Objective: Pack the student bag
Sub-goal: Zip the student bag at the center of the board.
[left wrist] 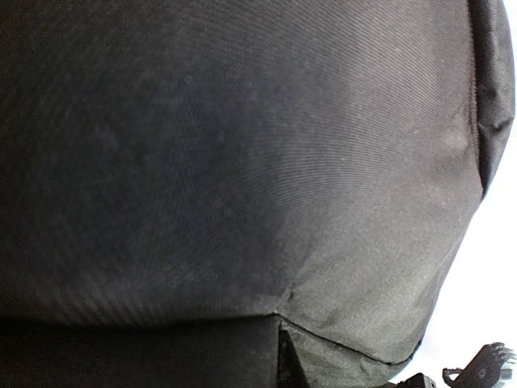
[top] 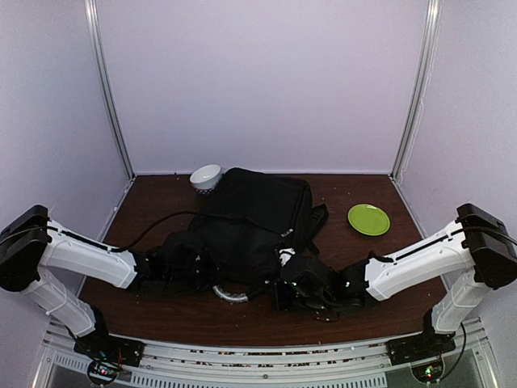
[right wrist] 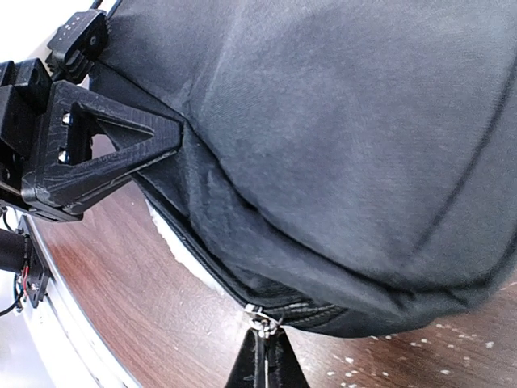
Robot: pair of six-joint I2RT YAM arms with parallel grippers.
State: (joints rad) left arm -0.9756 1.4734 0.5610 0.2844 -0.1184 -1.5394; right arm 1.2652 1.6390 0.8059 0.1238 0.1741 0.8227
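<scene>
Both left claw (top: 206,268) and right claw (right wrist: 260,338) pinch the student bag (top: 254,214).

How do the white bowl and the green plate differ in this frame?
The bowl is white and deep; the plate is green and flat. The bowl sits close by the student bag's far left corner; the plate lies farther off, to its right. Both rest on the table.

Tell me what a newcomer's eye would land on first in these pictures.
The big black student bag lying in the middle dominates every view. Both arms reach in to its near edge, where the right tool pinches the zipper pull and the left tool nips the fabric. A bright green plate sits right of it and a white bowl at its far left corner.
</scene>
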